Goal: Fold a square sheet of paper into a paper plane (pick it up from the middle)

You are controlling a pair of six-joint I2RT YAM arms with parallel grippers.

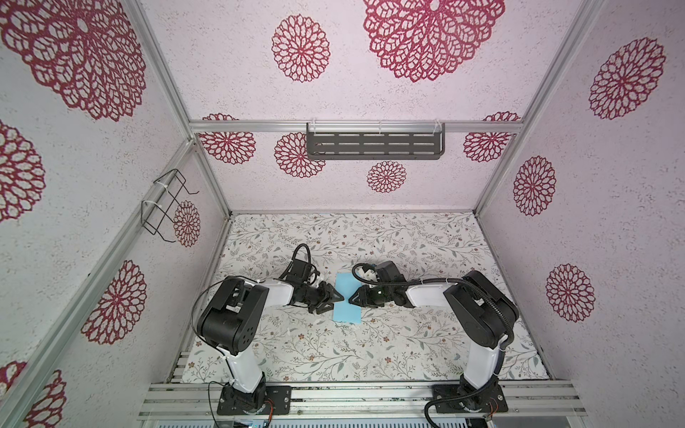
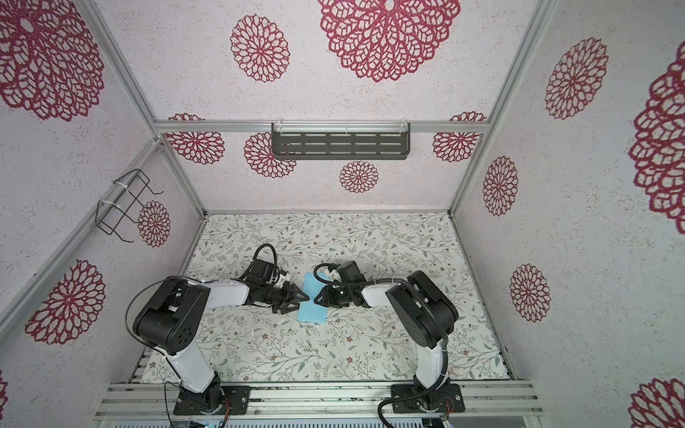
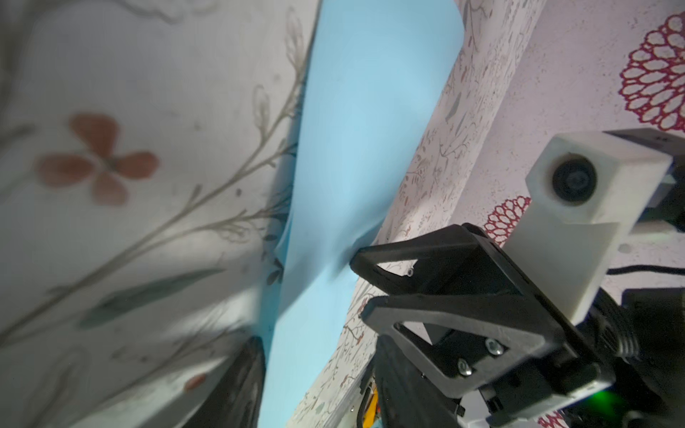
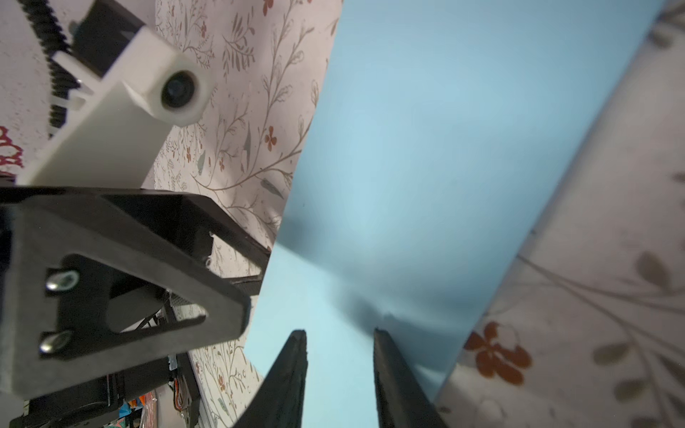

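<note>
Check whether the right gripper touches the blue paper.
Touching. In the left wrist view, a fingertip of the right gripper presses the paper, denting it.

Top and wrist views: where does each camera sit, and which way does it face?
Both top views: overhead, looking down on the table, left arm, right arm, left claw, right claw.
Left wrist: on the left arm, low, facing the paper and the right claw.
Right wrist: on the right arm, facing the paper and left claw; own fingers show.
Shared: all show the paper.
</note>
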